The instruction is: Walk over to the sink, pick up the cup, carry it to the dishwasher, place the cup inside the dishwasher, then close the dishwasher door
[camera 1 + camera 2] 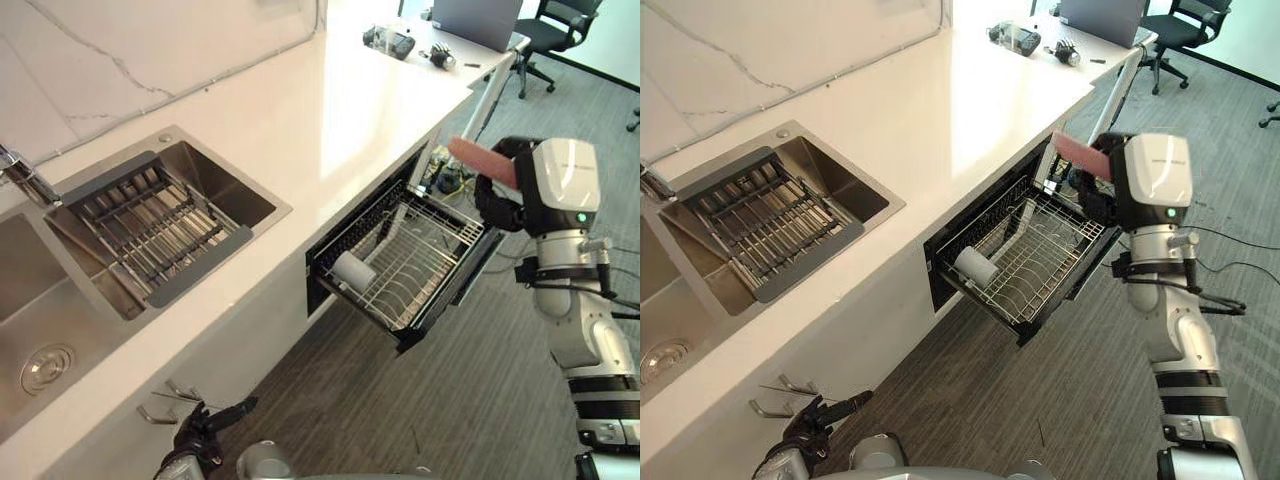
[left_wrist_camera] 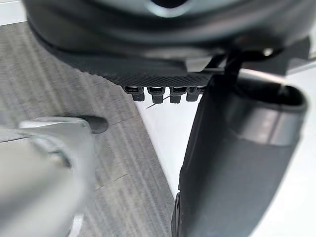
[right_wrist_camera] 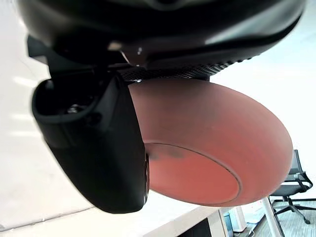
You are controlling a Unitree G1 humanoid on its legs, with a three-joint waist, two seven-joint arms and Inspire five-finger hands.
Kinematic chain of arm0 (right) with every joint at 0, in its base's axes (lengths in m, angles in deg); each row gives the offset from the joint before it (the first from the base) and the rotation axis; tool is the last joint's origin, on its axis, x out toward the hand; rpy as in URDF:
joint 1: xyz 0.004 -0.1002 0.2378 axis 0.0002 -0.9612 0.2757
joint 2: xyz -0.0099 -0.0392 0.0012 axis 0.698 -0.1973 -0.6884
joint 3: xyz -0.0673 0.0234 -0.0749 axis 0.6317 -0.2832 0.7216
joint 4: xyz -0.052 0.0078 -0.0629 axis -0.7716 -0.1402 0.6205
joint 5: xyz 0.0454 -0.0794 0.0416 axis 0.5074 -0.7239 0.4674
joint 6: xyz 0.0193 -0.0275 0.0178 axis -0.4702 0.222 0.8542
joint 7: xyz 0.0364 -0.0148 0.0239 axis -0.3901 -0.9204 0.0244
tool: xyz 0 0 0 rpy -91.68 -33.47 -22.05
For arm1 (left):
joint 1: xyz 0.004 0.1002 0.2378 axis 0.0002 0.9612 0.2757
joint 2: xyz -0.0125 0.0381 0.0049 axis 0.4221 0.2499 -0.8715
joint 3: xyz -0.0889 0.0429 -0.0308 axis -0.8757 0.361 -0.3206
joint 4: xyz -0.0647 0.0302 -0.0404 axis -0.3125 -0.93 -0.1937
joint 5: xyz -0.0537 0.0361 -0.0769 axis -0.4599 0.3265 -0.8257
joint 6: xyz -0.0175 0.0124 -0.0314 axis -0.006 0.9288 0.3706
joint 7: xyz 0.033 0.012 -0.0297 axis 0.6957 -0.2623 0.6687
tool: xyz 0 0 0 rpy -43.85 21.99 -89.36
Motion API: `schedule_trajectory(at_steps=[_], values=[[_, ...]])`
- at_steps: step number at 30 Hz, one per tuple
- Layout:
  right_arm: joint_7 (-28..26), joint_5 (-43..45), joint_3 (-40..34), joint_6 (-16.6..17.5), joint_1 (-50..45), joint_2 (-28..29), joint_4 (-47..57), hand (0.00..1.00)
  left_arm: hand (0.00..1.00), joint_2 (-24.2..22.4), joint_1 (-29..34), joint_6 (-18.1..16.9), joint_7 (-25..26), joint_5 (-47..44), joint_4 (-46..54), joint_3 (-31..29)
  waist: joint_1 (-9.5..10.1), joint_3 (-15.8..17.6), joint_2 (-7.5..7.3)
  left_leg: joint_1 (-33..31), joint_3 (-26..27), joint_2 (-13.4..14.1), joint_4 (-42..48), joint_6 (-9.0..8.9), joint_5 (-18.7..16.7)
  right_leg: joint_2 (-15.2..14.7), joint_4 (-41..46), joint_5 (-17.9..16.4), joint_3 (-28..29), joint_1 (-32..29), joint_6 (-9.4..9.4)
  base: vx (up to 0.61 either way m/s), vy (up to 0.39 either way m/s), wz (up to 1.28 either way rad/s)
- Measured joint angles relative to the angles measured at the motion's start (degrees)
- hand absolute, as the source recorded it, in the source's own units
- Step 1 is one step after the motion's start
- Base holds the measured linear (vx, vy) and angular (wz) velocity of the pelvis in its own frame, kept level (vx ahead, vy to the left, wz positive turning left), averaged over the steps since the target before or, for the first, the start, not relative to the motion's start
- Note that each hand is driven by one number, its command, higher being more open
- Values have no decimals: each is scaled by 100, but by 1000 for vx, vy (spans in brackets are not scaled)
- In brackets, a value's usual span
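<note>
Salmon-pink rounded cup [image 1: 478,158]: right hand [image 1: 497,205] clamped round it, thumb [image 3: 94,148] contact shown in the right wrist view. Eye views add the open wire-racked dishwasher drawer [image 1: 445,218] nearby.

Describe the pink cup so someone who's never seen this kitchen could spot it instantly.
Find the long white counter, then the dishwasher drawer pulled open below its front edge. At the drawer's right end, the robot's right hand holds the pink cup. It is salmon-coloured and held aloft, unlike the white cylinder lying in the drawer's wire rack.
</note>
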Motion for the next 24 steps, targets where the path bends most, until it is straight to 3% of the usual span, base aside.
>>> schedule_trajectory(at_steps=[4, 9, 10, 12, 16, 17, 20, 24], values=[[192, -267, 4, -26, 158, 64, -640, 0, 100, -133, 25, -173, -125, -140, -336, -7, 11, 322, -10, -301, -261, -61, -73, -21, 207, 35, -127, -171, -166, -36, 211, -91, -87, 28], [289, -240, 106, -276, 1215, 1, -1194, 0, 100, -139, -300, -294, -208, -264, -62, -24, 97, 955, -10, -1057, -407, -163, -55, 64, 529, 77, -387, -358, -240, -584, 336, -187, -43, 8], [328, -205, 197, -365, 1466, -92, -1232, 0, 100, -148, -423, -333, -204, -323, -48, -24, 100, 1160, 56, -1263, -562, -158, -52, 67, 594, 143, -470, -293, -261, -728, 313, -204, 10, 3], [376, -204, 435, -463, 1850, -218, -1386, 0, 100, -91, -553, -377, -202, -590, -28, -34, 124, 1443, 42, -1516, -676, -163, -176, 77, 734, 246, -637, -140, -256, -981, 233, -174, 24, -3], [376, -205, 974, -544, 2666, -626, -1905, 0, 100, -90, -746, -396, -205, -964, -40, 21, 216, 1537, 81, -2015, -939, -366, -507, 152, 1020, 387, -1202, 348, -218, -1460, 158, -99, 35, -9], [378, -203, 1105, -588, 2963, -751, -2110, 0, 100, -107, -783, -378, -204, -1106, -63, 73, 259, 1579, 153, -2149, -1036, -444, -549, 169, 1055, 408, -1362, 487, -201, -1559, 160, -31, 35, -2], [382, -195, 1370, -846, 3432, -1029, -2566, 0, 100, -153, -782, -659, -284, -1193, -165, 288, 391, 1682, 357, -2427, -1344, -637, -626, 200, 1113, 380, -1660, 711, -284, -1689, 199, -18, 53, 14], [379, -210, 1796, -1192, 3711, -1293, -3368, 0, 100, -145, -720, -1194, -581, -1342, -378, 463, 643, 1752, 497, -2731, -1538, -775, -750, 230, 1202, 357, -1840, 810, -484, -1860, 236, -10, 72, 28]])
